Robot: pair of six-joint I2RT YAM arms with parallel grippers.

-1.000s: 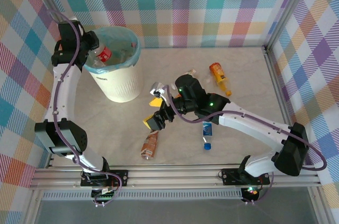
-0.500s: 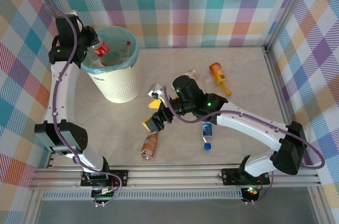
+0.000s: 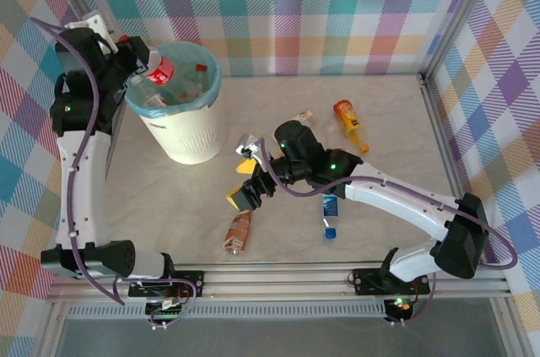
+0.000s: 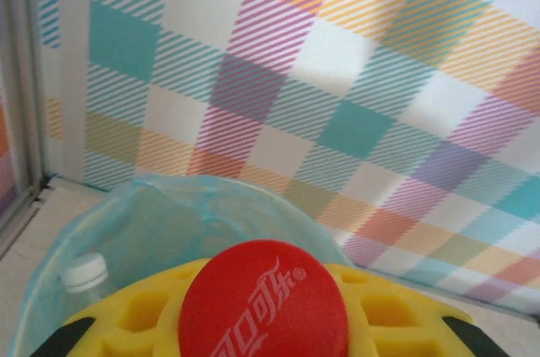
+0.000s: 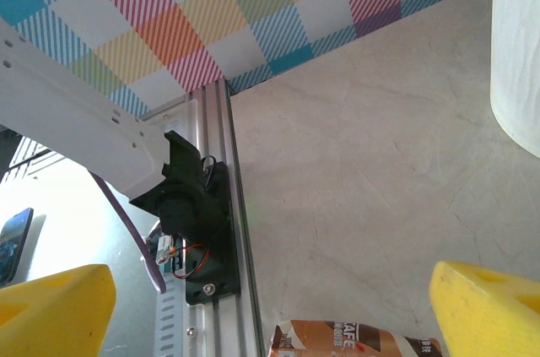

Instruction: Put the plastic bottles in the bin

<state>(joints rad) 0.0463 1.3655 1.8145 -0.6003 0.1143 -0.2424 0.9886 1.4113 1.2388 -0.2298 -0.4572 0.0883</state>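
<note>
The pale bench [image 3: 380,121] looks matt and stone-like. The bin [image 3: 190,133] wears a thin, crinkly teal plastic liner. The bottle [image 4: 263,302] has a smooth, glossy red cap against pitted yellow foam pads [image 4: 354,285].

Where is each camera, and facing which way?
Top external: high at the near edge, overlooking the table; left pincer, right pincer show.
Left wrist: at the bin, facing the plaid wall; left pincer grips a red-capped bottle.
Right wrist: looks down at a brown bottle; right pincer open.
Top, left wrist share the bin.
</note>
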